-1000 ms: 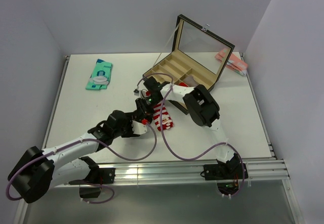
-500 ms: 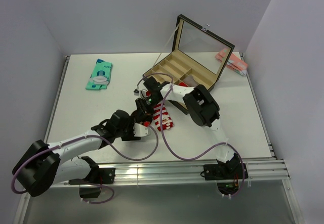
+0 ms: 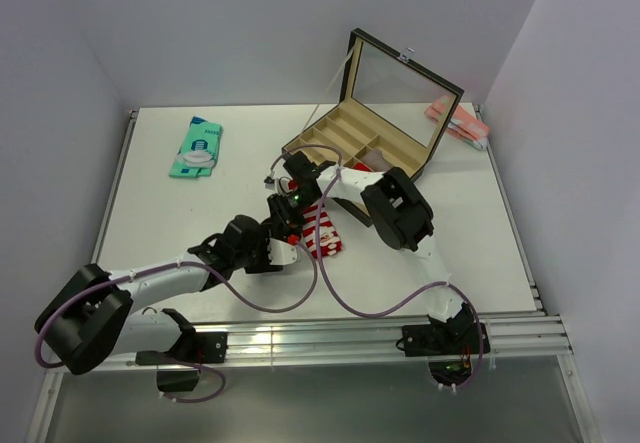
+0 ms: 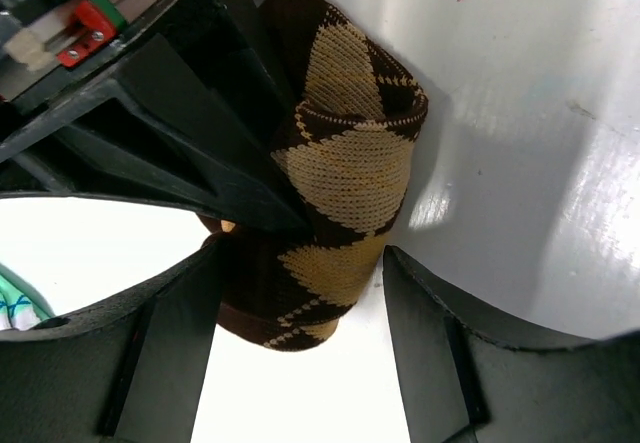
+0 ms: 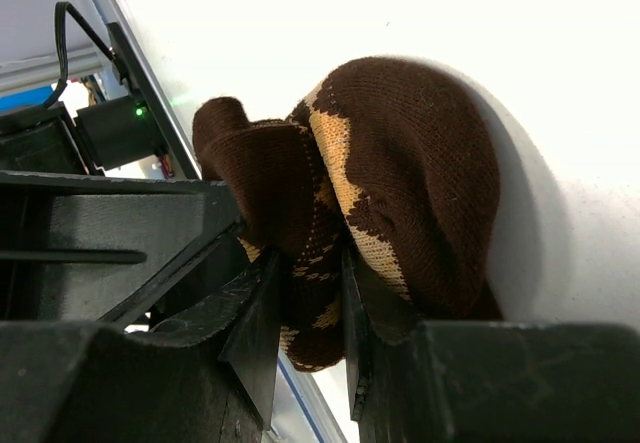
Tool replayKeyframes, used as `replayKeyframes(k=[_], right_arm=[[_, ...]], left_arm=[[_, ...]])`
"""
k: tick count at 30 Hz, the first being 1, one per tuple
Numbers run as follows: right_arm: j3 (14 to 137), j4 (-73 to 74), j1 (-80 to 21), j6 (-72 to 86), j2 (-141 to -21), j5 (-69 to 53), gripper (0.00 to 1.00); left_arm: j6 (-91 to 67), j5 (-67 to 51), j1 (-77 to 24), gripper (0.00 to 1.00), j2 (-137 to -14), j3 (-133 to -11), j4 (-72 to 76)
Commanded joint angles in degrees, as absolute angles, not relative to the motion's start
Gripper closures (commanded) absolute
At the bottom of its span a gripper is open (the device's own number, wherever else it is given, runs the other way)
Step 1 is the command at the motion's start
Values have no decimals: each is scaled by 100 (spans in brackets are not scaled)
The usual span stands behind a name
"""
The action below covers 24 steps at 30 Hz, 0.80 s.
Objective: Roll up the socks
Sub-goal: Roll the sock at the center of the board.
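Note:
The brown/tan argyle sock (image 4: 345, 163) lies bunched in a partial roll on the white table. My right gripper (image 5: 305, 293) is shut on a fold of it (image 5: 400, 163). My left gripper (image 4: 300, 363) is open, its jaws standing on either side of the sock's near end. In the top view both grippers meet at the table's middle, left gripper (image 3: 283, 238) just below right gripper (image 3: 290, 210), and they hide the argyle sock. The red-and-white striped sock (image 3: 326, 231) lies flat just right of them.
An open black case (image 3: 345, 141) with tan compartments and an upright glass lid stands behind the grippers. A teal packet (image 3: 197, 146) lies at the back left. A pink item (image 3: 455, 120) lies at the back right by the wall.
My left arm has crept downward, bringing its gripper closer around the argyle sock. The right arm and the striped sock have stayed put.

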State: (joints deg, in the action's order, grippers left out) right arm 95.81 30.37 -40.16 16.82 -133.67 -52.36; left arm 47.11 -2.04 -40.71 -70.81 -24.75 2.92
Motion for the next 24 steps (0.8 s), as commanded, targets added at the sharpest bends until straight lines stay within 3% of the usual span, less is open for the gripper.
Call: replayKeyframes(k=[1,9,15,18,19,24], right_arm=[[9413,3691,-4140,1266,-13904,-4254,94],[9553,3832,-4148,1195,-13957,-4280,94],[9580,3867,-4140,1169,-13957,-4306,94],[9598,3885,-4140,1160,-13957,-4342,94],[9606,3876,-4140,1160,-13957,-4342,94],[9642,3806,-4140,1169,-13922,-4421,93]], left_arm=[[4711,-62,-4087,31,-7259,-2540,624],[4992,-26,-4096,30,-7478,-2417,712],[5054,-105,-4096,35,-7901,-2505,449],[4983,-342,-4096,47,-8085,-2775,-130],[4940,-465,-4096,58,-8112,-2856,-262],[4887,-773,-4096,91,-8410,-3286,-1299]])
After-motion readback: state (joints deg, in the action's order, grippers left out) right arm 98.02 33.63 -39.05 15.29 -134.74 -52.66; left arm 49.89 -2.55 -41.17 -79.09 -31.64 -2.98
